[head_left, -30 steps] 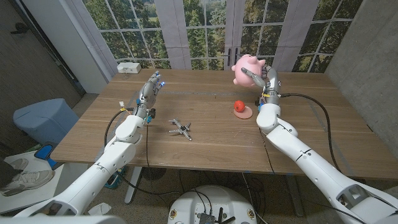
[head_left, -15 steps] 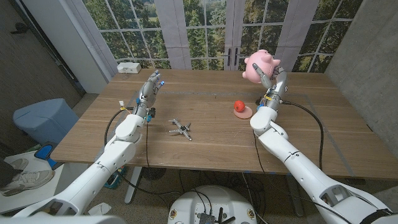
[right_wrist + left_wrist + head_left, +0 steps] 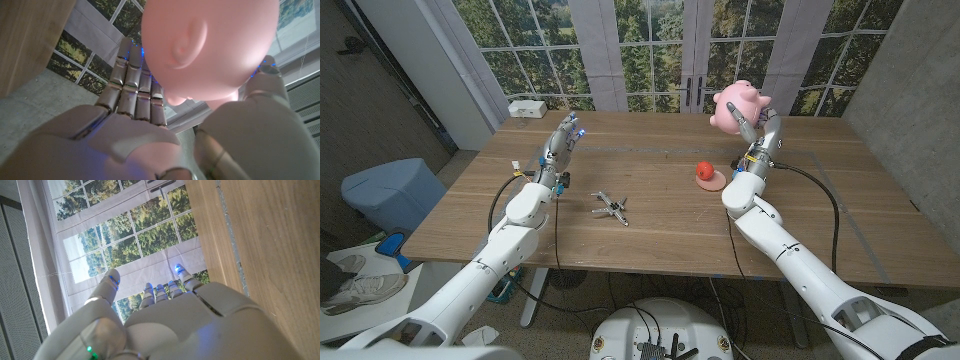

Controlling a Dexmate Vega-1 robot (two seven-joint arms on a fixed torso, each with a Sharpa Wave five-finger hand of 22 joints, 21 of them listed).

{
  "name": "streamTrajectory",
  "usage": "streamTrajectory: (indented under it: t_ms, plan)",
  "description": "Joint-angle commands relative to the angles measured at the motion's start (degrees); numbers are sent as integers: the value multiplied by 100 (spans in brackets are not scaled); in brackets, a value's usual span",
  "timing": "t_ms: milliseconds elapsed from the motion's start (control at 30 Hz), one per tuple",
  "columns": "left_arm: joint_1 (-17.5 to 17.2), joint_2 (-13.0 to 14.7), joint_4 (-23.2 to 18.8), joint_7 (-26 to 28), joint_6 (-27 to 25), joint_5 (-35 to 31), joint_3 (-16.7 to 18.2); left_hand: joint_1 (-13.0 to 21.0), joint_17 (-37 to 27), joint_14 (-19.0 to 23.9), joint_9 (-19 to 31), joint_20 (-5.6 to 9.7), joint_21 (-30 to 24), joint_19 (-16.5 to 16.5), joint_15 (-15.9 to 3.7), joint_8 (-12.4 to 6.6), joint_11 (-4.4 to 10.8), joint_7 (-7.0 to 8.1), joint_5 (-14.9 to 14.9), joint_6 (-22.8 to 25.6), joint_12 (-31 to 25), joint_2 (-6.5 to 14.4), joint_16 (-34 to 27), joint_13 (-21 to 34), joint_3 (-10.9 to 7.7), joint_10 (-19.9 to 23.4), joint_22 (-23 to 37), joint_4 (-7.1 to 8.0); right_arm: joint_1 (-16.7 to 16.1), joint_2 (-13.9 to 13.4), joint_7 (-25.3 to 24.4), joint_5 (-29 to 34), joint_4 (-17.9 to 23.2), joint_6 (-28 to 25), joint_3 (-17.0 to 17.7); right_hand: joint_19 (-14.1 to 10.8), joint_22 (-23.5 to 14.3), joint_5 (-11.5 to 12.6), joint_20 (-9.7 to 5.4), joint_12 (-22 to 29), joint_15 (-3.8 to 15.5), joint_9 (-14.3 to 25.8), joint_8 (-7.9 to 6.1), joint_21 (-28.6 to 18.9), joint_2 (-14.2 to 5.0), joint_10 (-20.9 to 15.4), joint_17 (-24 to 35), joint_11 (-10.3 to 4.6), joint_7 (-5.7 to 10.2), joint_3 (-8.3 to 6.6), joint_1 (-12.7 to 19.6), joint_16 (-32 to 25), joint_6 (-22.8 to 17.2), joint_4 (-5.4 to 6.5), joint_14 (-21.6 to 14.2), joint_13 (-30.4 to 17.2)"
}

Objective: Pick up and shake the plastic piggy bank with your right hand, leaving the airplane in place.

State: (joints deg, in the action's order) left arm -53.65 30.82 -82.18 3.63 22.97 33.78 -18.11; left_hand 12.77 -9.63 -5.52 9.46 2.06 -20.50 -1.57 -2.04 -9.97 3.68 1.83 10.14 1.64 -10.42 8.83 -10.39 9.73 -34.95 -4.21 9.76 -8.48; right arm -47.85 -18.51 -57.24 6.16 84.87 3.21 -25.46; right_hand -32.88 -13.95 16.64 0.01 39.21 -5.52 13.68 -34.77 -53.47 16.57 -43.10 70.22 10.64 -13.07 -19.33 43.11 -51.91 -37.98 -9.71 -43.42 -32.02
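The right hand [image 3: 756,128] holds the pig [image 3: 738,106] up in the air above the table's [image 3: 660,225] far right part, near the back edge and the windows. The pig is glossy pink plastic, round, with a small ear showing in the right wrist view [image 3: 210,45]. Below it sits a red ball [image 3: 704,172] on a pink disc [image 3: 713,181]. The plane [image 3: 610,207] lies mid-table, well apart, open wood all around. The left hand [image 3: 558,148] stands empty, fingers straight.
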Motion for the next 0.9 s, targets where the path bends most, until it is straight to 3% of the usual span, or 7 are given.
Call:
streamTrajectory:
  t_ms: [33, 267, 533, 700, 900]
  plan:
    - [37, -2, 31, -13, -28, -4, -13, 67, -3, 17, 30, 37, 23, -31, -75, -24, -11, 0, -10, -4, -46, 57, 11, 28, 27, -32, 8, -8, -44, -561, 1124, -140, 697, -910, -140, 244, 8, 44, -220, 15, 1814, 708, -33, -72, -1980, -1670, 4, -1674, 1160, -1356, 1954, -26, -1532, -10, -950, -1378]
    - [54, -9, 52, -21, -28, -3, -19, 70, -3, 16, 30, 37, 42, -37, -76, -25, -19, 1, -10, -1, -45, 57, 12, 28, 30, -36, 8, -9, 47, -1133, 2210, -303, 1086, -1255, -280, 292, 33, 41, -239, 1, 1811, 694, -19, -102, -1979, -1660, 1, -1681, 1204, -1358, 1934, -20, -1554, 0, -937, -1380]
    - [80, -22, 93, -47, -18, 3, -31, 73, -3, 17, 30, 35, 62, -47, -75, -25, -15, 4, -10, -3, -43, 60, 11, 28, 33, -40, 9, -9, 210, -1428, 2970, -484, 1377, -1790, -390, 323, 67, 36, -259, -26, 1813, 661, 12, -152, -1978, -1666, -6, -1670, 1214, -1370, 1921, -3, -1561, 3, -917, -1362]
    - [97, -24, 111, -57, -21, 1, -37, 75, -3, 17, 30, 35, 75, -52, -72, -24, -15, 3, -10, -3, -44, 60, 12, 28, 36, -37, 9, -9, 302, -1524, 3231, -555, 1456, -2041, -462, 337, 86, 32, -263, -40, 1817, 643, 28, -181, -1981, -1669, -5, -1670, 1201, -1377, 1920, -3, -1567, 0, -919, -1352]
    - [115, -18, 115, -62, -38, -4, -44, 78, -3, 17, 30, 34, 92, -58, -71, -24, -17, 4, -10, -4, -45, 61, 12, 28, 39, -37, 10, -8, 298, -1531, 3186, -572, 1454, -2030, -474, 359, 109, 30, -267, -46, 1815, 643, 38, -218, -1985, -1670, -8, -1657, 1201, -1387, 1918, 5, -1565, -1, -911, -1362]
